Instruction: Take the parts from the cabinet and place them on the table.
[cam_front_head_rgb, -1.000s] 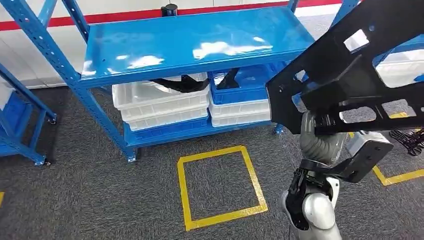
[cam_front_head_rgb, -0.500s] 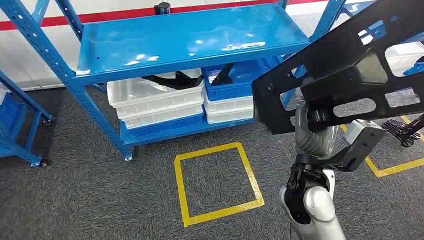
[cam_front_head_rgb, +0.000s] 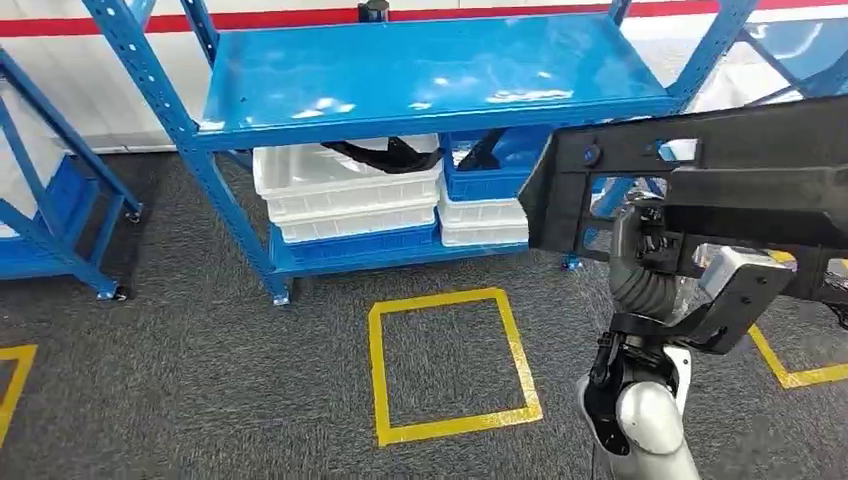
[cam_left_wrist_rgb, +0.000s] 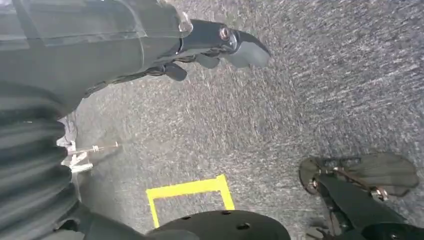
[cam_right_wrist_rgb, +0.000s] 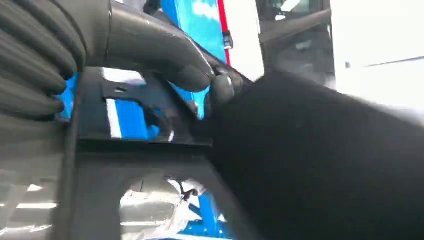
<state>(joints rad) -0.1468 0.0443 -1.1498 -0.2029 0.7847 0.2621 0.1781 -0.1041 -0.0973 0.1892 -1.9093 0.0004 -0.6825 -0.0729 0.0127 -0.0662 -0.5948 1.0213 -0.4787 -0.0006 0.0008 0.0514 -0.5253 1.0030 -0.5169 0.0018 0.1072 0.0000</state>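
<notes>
1. We hold a large black part (cam_front_head_rgb: 700, 180) in our right hand (cam_front_head_rgb: 650, 255), out in front of the body and above the grey carpet (cam_front_head_rgb: 200, 400). In the head view it lies nearly level, reaching from beside the blue cabinet (cam_front_head_rgb: 430, 75) off past the right edge.
2. In the right wrist view, the thumb and fingers (cam_right_wrist_rgb: 165, 55) of the right hand (cam_right_wrist_rgb: 100, 45) are closed over an edge of the black part (cam_right_wrist_rgb: 320, 160), pinching it firmly.
3. Our left hand (cam_left_wrist_rgb: 150, 40) hangs over the carpet (cam_left_wrist_rgb: 300, 100); its fingers (cam_left_wrist_rgb: 235, 42) are loosely spread and hold nothing.
4. The cabinet's top shelf is bare blue metal. On the lower shelf sit stacked white bins (cam_front_head_rgb: 345, 190) and a blue bin (cam_front_head_rgb: 490, 175) on more white ones, with dark parts (cam_front_head_rgb: 385, 155) lying in them.
5. A yellow taped square (cam_front_head_rgb: 450, 365) marks the carpet in front of the cabinet, left of our right arm.
6. A second blue rack (cam_front_head_rgb: 60, 210) stands at the left edge.
</notes>
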